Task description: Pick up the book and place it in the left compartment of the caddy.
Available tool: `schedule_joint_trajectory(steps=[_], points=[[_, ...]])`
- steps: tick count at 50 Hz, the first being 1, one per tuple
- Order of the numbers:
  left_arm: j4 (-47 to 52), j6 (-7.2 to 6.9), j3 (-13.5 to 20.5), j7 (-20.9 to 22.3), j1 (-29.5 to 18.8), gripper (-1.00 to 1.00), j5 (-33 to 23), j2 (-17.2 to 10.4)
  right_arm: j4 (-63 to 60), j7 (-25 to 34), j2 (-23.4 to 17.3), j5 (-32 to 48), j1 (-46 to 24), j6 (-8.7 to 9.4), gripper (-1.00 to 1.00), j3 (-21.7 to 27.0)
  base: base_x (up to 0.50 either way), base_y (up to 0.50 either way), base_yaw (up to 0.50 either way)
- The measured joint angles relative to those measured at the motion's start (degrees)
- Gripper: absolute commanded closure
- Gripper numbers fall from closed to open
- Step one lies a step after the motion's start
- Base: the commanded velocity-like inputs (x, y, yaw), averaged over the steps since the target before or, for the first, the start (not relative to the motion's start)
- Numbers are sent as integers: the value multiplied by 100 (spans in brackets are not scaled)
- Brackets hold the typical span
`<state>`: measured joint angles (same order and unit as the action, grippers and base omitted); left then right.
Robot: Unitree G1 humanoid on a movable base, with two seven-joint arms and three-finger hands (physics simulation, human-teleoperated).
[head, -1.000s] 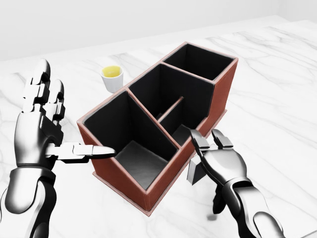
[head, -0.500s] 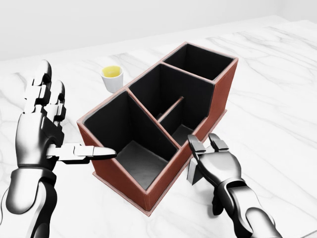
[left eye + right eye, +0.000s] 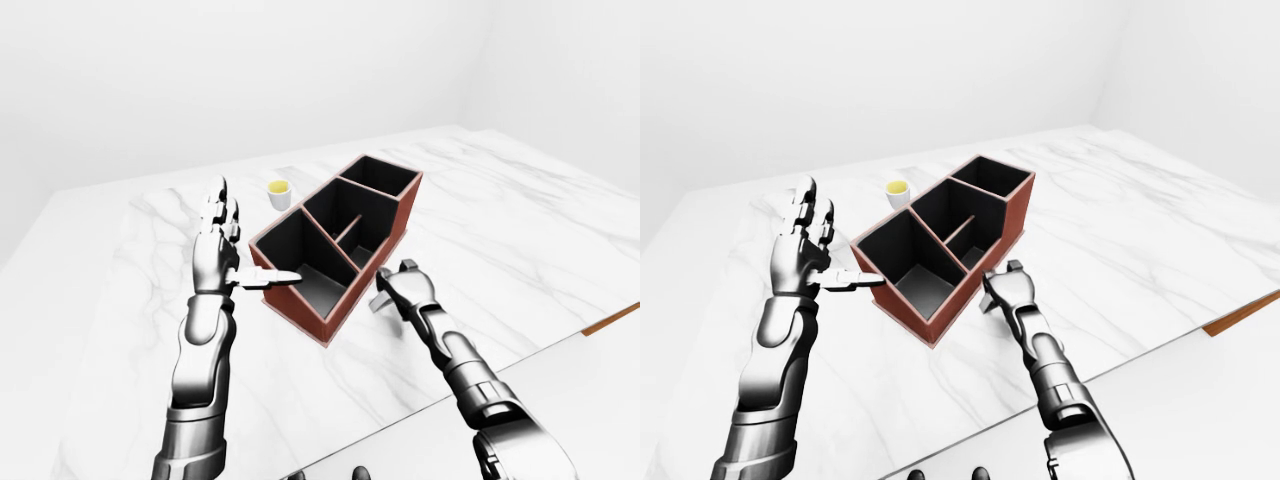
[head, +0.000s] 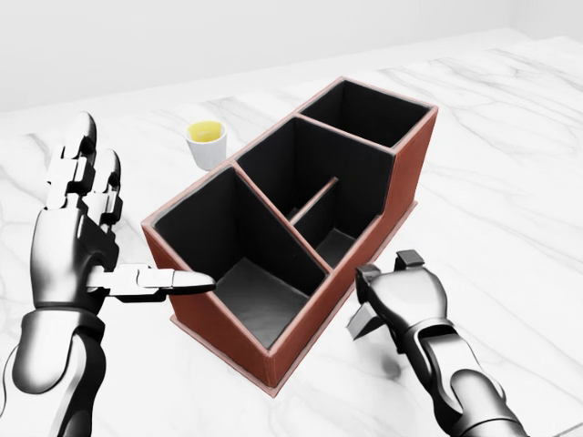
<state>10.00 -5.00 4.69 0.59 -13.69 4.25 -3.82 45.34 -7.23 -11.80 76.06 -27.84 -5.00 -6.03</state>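
The book (image 4: 363, 319), a small grey slab, shows only as a tilted edge beneath the right hand (image 4: 401, 296), just right of the near end of the caddy (image 4: 301, 337) and low over the bench (image 4: 510, 182). The right hand's fingers curl over the book and grasp it, so most of the book is hidden by the palm. Whether the book touches the bench cannot be told.

The caddy is a long red-brown box with black lining, set diagonally on the white marble bench, its near-left compartment (image 4: 246, 273) being the largest. The left hand (image 4: 77, 246) stands upright and released at the left of the caddy, fingers spread, its thumb pointing toward the near-left compartment's rim. A small white cup (image 4: 206, 143) with yellow contents stands on the bench to the far left of the caddy, apart from it.

Compared with one second earlier, the right hand has drawn slightly nearer and lower in the head view and rolled over, so that less of the book is exposed; the left hand, caddy and cup are unchanged.
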Motion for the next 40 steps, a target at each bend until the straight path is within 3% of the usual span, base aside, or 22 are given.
schedule_joint_trajectory(steps=[12, 19, 29, 40], points=[[-41, 0, -12, -11, -8, -100, -14, 11, 496, -215, 20, -63, -208, 0, 100, -157, 0, 0, 0], [-26, 0, -7, -13, -8, -100, -8, 7, 378, -15, 7, -136, -199, 0, 100, -119, 0, 0, 0], [19, 0, 44, -14, -29, -100, 35, -26, -659, 968, -72, -529, 241, 0, 100, 95, 0, 0, 0], [93, 0, 87, -19, -51, -100, 83, -63, -2269, 2506, -128, -1138, 836, 0, 100, 374, 0, 0, 0]])
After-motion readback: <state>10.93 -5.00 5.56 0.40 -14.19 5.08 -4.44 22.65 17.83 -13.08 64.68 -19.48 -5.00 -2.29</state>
